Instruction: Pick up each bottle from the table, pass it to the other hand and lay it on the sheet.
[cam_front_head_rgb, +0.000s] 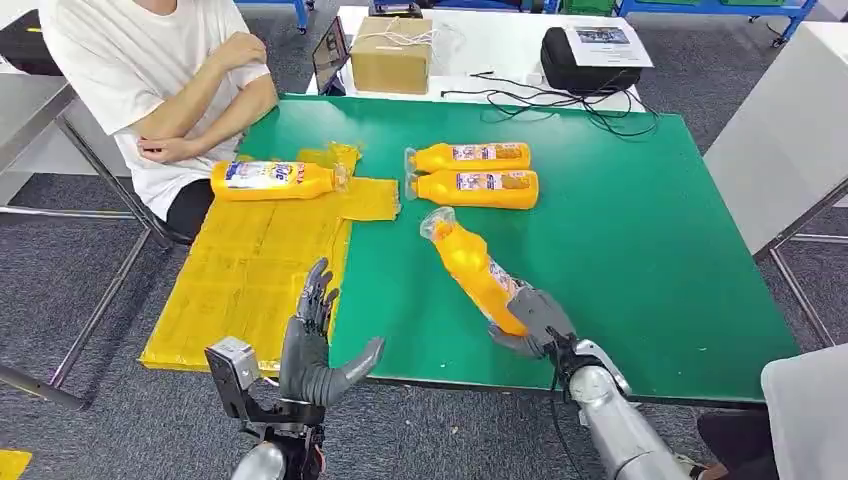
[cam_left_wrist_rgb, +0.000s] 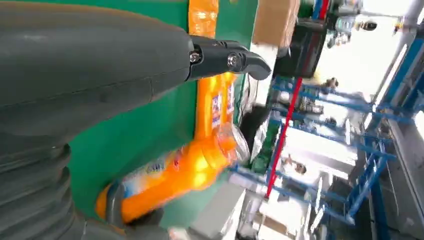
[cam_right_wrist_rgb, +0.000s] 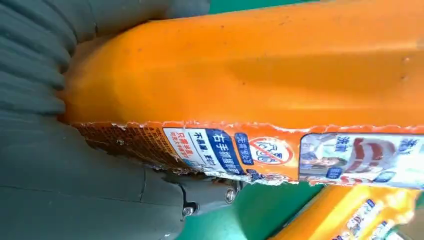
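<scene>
Orange bottle (cam_right_wrist_rgb: 280, 65) label, right-wrist close-up

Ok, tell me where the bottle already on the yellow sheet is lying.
In the head view, the bottle lies on its side at the far end of the yellow sheet, on the table's left side, just in front of the seated person.

Bright, even light throughout, soft shadows on the green table (cam_front_head_rgb: 640, 250); the left wrist view is blurred.
</scene>
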